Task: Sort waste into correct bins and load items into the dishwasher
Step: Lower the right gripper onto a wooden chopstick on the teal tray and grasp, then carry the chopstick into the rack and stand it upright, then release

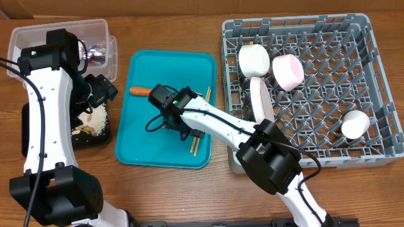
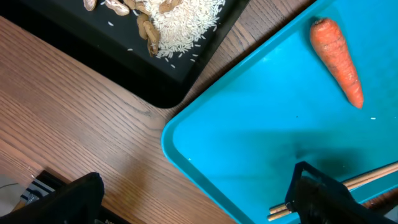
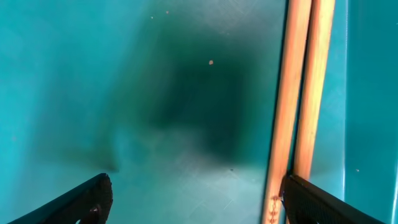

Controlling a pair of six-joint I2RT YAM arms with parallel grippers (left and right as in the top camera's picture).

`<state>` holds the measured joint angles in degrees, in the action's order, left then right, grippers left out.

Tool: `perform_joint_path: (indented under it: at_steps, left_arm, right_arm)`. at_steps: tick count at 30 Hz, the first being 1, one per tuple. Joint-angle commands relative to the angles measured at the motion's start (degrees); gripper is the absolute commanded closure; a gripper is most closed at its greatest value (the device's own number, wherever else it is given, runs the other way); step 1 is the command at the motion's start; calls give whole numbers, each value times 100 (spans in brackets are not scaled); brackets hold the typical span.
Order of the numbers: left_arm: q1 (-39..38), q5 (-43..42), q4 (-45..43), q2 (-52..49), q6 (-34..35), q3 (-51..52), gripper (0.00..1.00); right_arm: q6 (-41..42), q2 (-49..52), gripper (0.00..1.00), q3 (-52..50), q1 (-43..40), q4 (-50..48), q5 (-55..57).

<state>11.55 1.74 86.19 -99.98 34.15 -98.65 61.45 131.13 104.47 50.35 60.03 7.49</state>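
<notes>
My right gripper [image 1: 183, 129] [image 3: 196, 199] is open, low over the teal tray [image 1: 142, 142]. Its right finger is at the wooden chopsticks [image 1: 201, 123] [image 3: 301, 93], which lie flat on the tray. The orange carrot [image 1: 140, 91] [image 2: 337, 59] lies at the tray's far left. My left gripper [image 1: 103, 89] [image 2: 193, 205] is open and empty above the black tray [image 1: 101, 140] [image 2: 93, 62], which holds white rice and nuts [image 1: 88, 120] [image 2: 168, 18]. The clear tub [image 1: 38, 31] holds the red-and-silver wrapper [image 1: 96, 53]. The grey dish rack [image 1: 372, 57] holds two bowls [image 1: 254, 60] [image 1: 287, 70], an upright plate [image 1: 261, 99] and a cup [image 1: 355, 124].
The teal tray [image 2: 249, 124] lies between the black tray and the dish rack. Bare wooden table [image 2: 74, 137] shows beside the black tray. The chopstick ends also show in the left wrist view [image 2: 373, 177].
</notes>
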Motion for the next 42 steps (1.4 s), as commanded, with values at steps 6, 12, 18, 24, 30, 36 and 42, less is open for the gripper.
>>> perform_joint_path:
  at_steps: [6, 12, 18, 24, 30, 36, 42]
  left_arm:
    - [-35, -24, 15, 46, 52, -9, 0]
    - [-35, -24, 17, 46, 52, -9, 0]
    - [-35, -24, 17, 46, 52, -9, 0]
    - [-35, -24, 35, 46, 55, -9, 0]
    - [-35, -24, 37, 46, 52, -9, 0]
    - [-35, -24, 35, 46, 55, -9, 0]
    - [-35, -24, 35, 46, 52, -9, 0]
  right_arm:
    - [-367, 83, 11, -398, 4, 13, 262]
    - [-684, 85, 38, -400, 7, 181, 431]
    - [-789, 85, 69, -402, 4, 291, 422]
    - [-787, 85, 83, -402, 4, 308, 339]
    - [-789, 85, 92, -402, 4, 356, 341]
    - [-791, 85, 96, -402, 4, 376, 341]
    - [-1093, -234, 96, -262, -195, 660, 363]
